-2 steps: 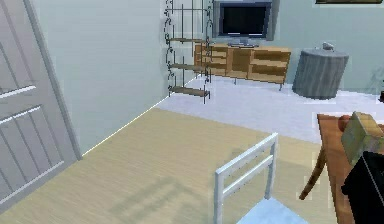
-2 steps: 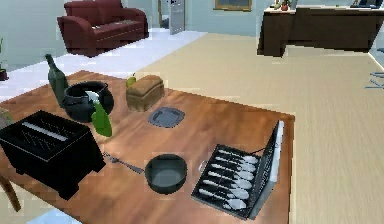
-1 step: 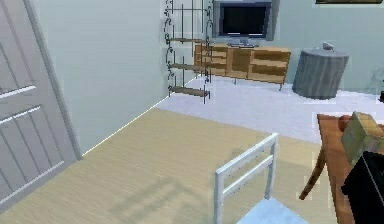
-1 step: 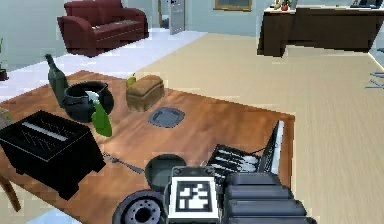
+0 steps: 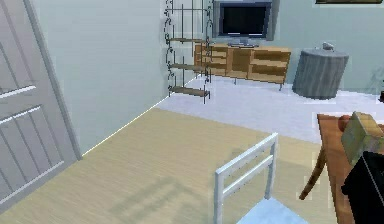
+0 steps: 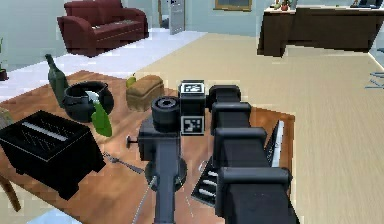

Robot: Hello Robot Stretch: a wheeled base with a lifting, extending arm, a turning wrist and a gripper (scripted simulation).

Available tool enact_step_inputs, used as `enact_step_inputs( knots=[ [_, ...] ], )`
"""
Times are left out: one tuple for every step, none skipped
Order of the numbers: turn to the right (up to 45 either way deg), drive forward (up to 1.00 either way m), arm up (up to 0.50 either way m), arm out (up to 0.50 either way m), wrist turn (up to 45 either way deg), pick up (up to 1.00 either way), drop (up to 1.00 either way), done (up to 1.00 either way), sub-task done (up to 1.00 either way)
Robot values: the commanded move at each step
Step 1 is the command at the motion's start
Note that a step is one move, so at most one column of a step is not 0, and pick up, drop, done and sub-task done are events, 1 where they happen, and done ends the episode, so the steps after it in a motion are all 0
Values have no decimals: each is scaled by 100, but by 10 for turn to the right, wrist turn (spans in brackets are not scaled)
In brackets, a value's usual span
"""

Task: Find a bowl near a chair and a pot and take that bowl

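Reaching step, by the look: the gripper (image 6: 163, 185) hangs above the bench (image 6: 30, 100), near a dark round vessel (image 6: 85, 97). The fingers' state cannot be told. The next move calls for aligning on the vessel.

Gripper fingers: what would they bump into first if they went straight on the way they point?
Probably nothing. The fingers seem to point down the picture over bare table, and the black toaster sits off left. Depth is unclear.

You look into a home: a flat black television (image 5: 243, 18) on a low wooden sideboard (image 5: 250, 63), a dark red upholstered sofa (image 6: 100, 22) beyond a brown wooden dining table (image 6: 25, 100), and a white wooden chair (image 5: 243, 158) beside it.
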Motion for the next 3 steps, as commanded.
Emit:
enact_step_inputs(
  knots=[
    [0,0,0,0,450,0,0,0,0],
    [0,0,0,0,450,0,0,0,0],
    [0,0,0,0,450,0,0,0,0]
  ],
)
